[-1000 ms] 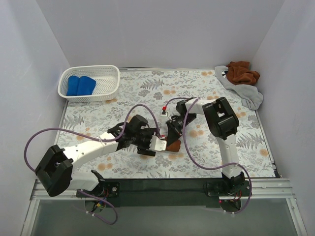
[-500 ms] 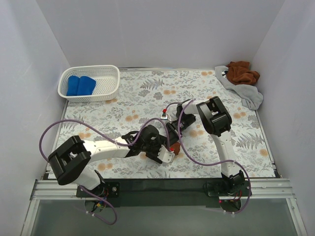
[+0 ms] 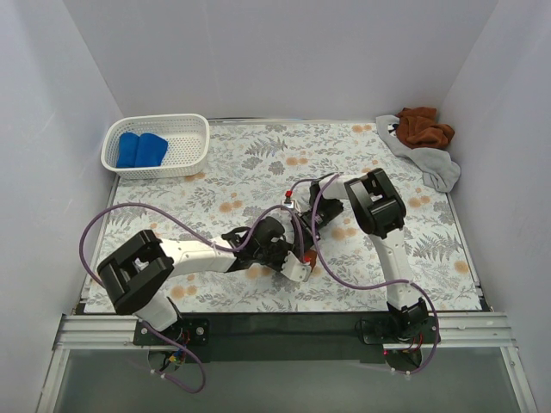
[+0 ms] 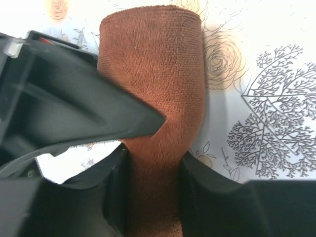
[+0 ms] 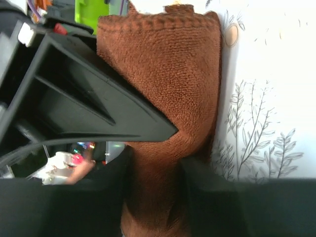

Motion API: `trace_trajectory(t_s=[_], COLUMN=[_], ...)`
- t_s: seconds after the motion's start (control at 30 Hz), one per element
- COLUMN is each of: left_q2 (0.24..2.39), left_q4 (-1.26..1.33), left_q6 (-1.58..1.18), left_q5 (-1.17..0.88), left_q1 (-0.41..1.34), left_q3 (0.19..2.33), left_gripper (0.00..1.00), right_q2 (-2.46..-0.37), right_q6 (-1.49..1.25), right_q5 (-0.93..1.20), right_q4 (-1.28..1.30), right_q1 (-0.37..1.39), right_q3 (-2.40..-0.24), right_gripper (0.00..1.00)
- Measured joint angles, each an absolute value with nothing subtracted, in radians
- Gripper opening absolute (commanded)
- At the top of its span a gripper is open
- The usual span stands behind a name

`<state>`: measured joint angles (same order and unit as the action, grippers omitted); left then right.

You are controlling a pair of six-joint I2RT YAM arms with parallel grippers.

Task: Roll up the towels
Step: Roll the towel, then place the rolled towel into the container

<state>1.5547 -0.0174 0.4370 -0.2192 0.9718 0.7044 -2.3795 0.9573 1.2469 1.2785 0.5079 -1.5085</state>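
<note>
Since a second ago my left arm has folded inward, bringing its elbow closer to the middle of the desk [image 3: 215, 172]. My left fingers [image 4: 116, 197] have slid right until they sit against my right fingers [image 5: 197, 187], and the right arm has barely shifted.

Nearest me, at mid-desk, both sets of fingers are clamped on the same brown roll [image 4: 158, 74]. Each wrist view shows it pinched to a narrow waist between them. From above the roll is almost hidden under the two wrists.

It is a soft, light pile cloth that squashes wherever I press, and I judge it would spring open if let go. The hold should wrap the middle and catch every layer, not just a loose edge.

The main hindrance is my own hardware. The two sets of fingers crowd one short roll, and the purple cables [image 3: 176, 215] loop low over the desk beside them.

Farther off, well apart from the roll, the basket [image 3: 194, 142] at the far left holds the blue towels [image 3: 142, 149]. In the far right corner a brown towel [image 3: 424, 125] lies crumpled on a grey towel [image 3: 430, 163], neither yet rolled.
</note>
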Motion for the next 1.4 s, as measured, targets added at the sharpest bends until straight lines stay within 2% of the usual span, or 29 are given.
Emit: trace_trajectory(t_s=[0.03,0.07,0.2,0.37,0.47,0.7,1.03,1.4], left_q2=[1.561,1.568,1.582,1.583,1.607,1.739,1.835,1.868], left_q4=[-0.035,-0.054,-0.115,-0.208,-0.285,-0.437,-0.628,-0.754], left_q6=[0.434,0.429,0.395,0.325,0.257,0.043,-0.158,-0.276], left_q5=[-0.222,-0.224,-0.243,-0.292,-0.352,-0.592,-0.719,-0.764], left_q1=[0.972,0.972,0.971,0.97,0.942,0.755,0.554,0.228], left_q3=[0.719,0.731,0.77,0.809,0.861,1.015,1.167,1.585], left_gripper=[0.24,0.24,0.23,0.18,0.15,0.0,0.0,0.0], right_q2=[-2.379,-2.379,-2.37,-2.368,-2.35,-2.225,-2.13,-2.126], right_q6=[0.951,0.941,0.903,0.859,0.839,0.815,0.815,0.814], right_q5=[1.245,1.251,1.244,1.126,1.045,0.927,0.906,0.889], right_q4=[1.287,1.304,1.398,1.38,1.35,1.301,1.295,1.285], right_q1=[0.5,0.494,0.448,0.311,0.234,0.157,0.129,0.085], right_q3=[-1.511,-1.513,-1.553,-1.689,-1.748,-1.752,-1.652,-1.621], right_gripper=[0.56,0.67,0.89,0.98,0.98,0.98,0.99,0.98])
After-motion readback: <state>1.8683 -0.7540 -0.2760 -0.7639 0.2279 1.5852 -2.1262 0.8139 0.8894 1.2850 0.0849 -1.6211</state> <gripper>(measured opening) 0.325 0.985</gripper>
